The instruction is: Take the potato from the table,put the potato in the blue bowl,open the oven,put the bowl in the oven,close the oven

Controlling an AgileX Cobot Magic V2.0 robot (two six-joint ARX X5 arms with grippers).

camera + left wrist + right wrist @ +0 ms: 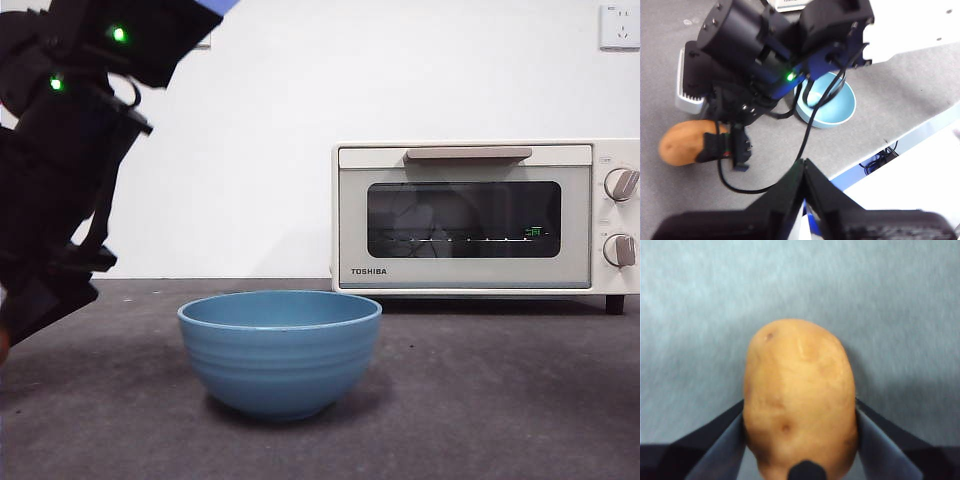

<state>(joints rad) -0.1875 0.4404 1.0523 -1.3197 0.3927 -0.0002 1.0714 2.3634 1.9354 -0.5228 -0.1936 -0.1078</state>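
The oven, at right of the front view, reads TOSHIBA under its dark glass door. The potato is smooth, orange-brown and oval, clamped between the right gripper jaws above the speckled grey table. The blue bowl stands front centre. The left gripper is closed, empty.

Even bright light, soft shadow under the blue bowl, wrist views blurred.
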